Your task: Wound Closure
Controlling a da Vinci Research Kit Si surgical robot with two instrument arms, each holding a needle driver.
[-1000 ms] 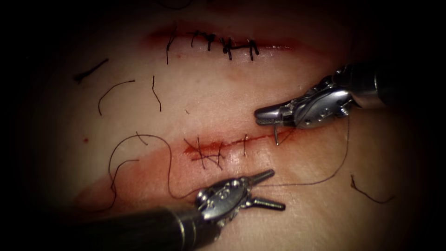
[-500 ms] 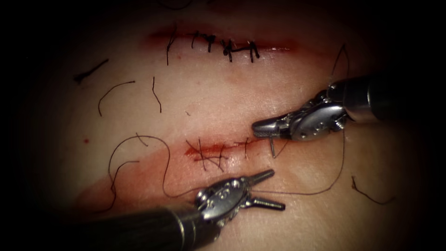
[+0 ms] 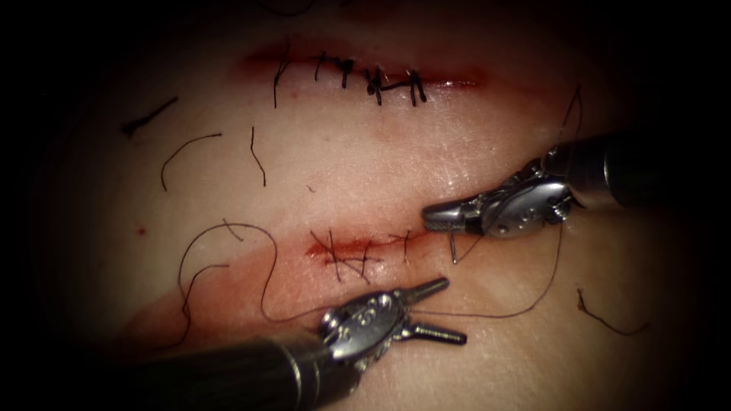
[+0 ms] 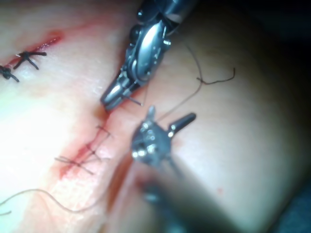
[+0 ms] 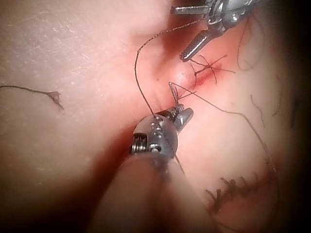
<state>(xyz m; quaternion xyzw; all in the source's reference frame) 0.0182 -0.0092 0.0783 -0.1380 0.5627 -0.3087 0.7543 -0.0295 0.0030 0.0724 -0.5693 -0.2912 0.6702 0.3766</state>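
item: pale pink slab of tissue [image 3: 365, 167] carrying the lower, red-stained open cut [image 3: 358, 247], which serves as landmark.

item: right arm's silver hand [image 3: 445, 218], at the cut's right end; pressed together, pinching the thin curved steel needle [image 3: 453, 247] near one end. the needle hangs down from the hand with its thread end down, near the cut's right end; whether the point has entered i cannot tell. over the last second this hand dipped slightly toward the cut.

item: left arm's silver hand [image 3: 434, 308], below the cut; spread wide, holding nothing.

item: fine dark thread [image 3: 487, 313], running from the right hand in a loop below the cut, past the left hand, then curling away on the cut's left side.

handling, as a judgement: a square, firm grip and rotation along the needle's curve would suit; the spread hand sits near enough to receive.

surroundings: dark crossed stitches [image 3: 339, 255] on the cut's left part; an upper stitched cut [image 3: 373, 76] well above; loose cut ends of thread [image 3: 186, 152] above-left; red fluid [image 3: 228, 289] smeared below-left.
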